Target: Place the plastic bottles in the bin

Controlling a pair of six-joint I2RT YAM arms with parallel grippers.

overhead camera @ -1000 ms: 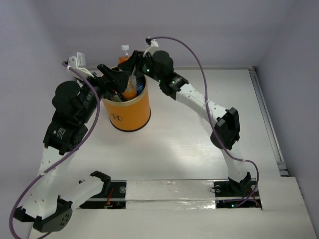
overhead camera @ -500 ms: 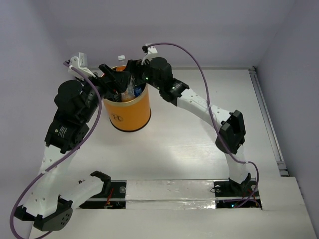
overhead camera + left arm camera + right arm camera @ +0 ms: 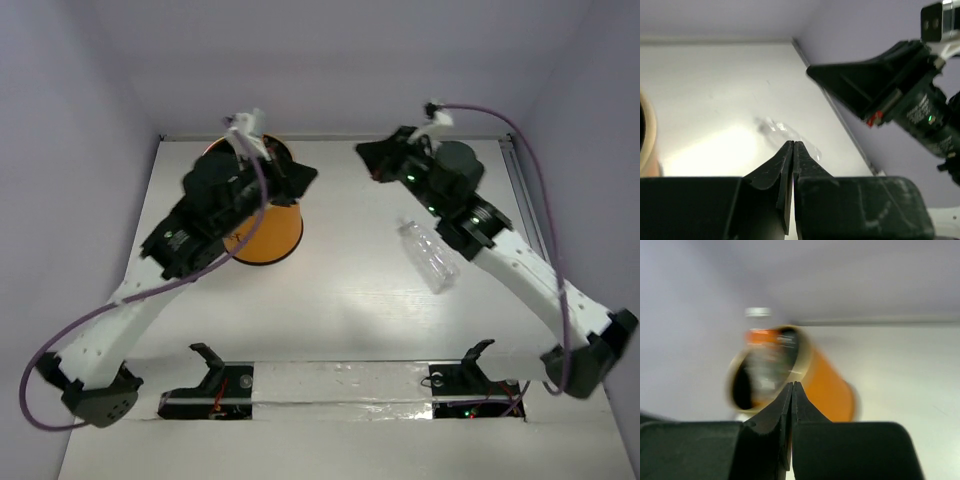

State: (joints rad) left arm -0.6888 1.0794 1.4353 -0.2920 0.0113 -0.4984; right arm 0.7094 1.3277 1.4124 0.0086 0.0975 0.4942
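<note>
Tally from my remote station.

- bin [image 3: 272, 232]: one, orange.
- Plastic bottles: I count one clear bottle [image 3: 428, 256] lying loose on the table [image 3: 340, 300].
- In the bin's mouth, on the right wrist view, I can pick out one white cap [image 3: 758, 311] and one orange label [image 3: 759, 335]. Everything else in there is blur, so I can't put a number on the bottles inside. At least two bottles in all.
- Arms: two, the left arm [image 3: 140, 300] and the right arm [image 3: 520, 265].
- Grippers: two, the left gripper [image 3: 792, 145] and the right gripper [image 3: 792, 385], two fingers apiece.
- purple cables [image 3: 500, 114]: two, one per arm.
- Tables: one.
</note>
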